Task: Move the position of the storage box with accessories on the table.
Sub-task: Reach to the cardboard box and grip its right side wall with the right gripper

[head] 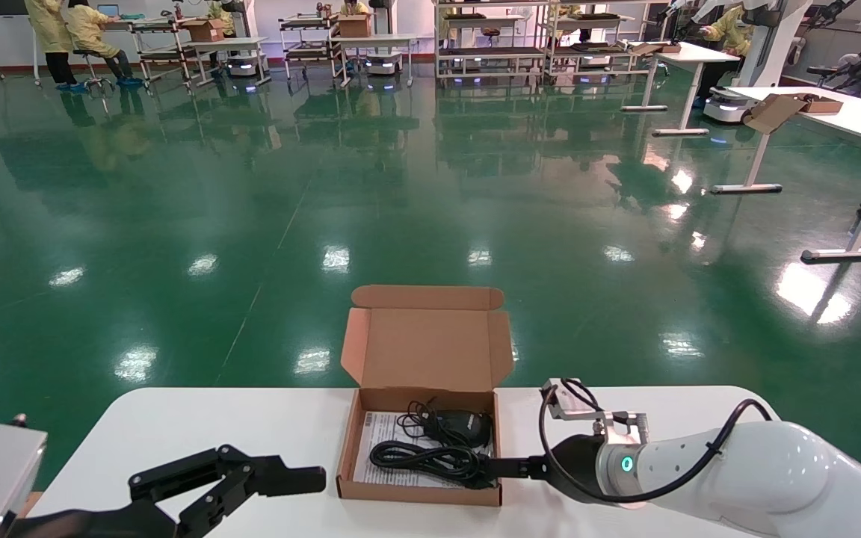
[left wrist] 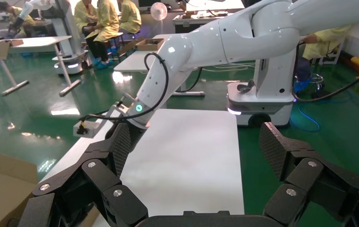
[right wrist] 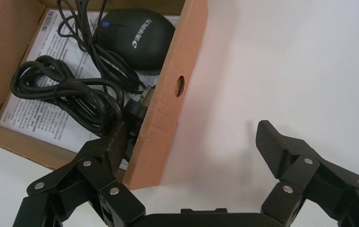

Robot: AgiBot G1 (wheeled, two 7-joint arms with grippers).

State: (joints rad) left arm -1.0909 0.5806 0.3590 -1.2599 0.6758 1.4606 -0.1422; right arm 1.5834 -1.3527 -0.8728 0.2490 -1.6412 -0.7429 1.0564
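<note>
The storage box [head: 421, 447] wall stands between the spread right gripper [right wrist: 194, 142]; left gripper [head: 266, 478] spread nearby.

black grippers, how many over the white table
2: the left gripper hovers open just left of the storage box; the right gripper straddles the box's right wall, open.

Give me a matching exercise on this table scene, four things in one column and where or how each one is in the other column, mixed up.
1. storage box
2. printed sheet
3. right gripper
4. left gripper

A. open, straddling the box's side wall
B. open, beside the box, apart from it
C. lid flap raised
D. flat under the black cables

Pairs: 1-C, 2-D, 3-A, 4-B
</note>
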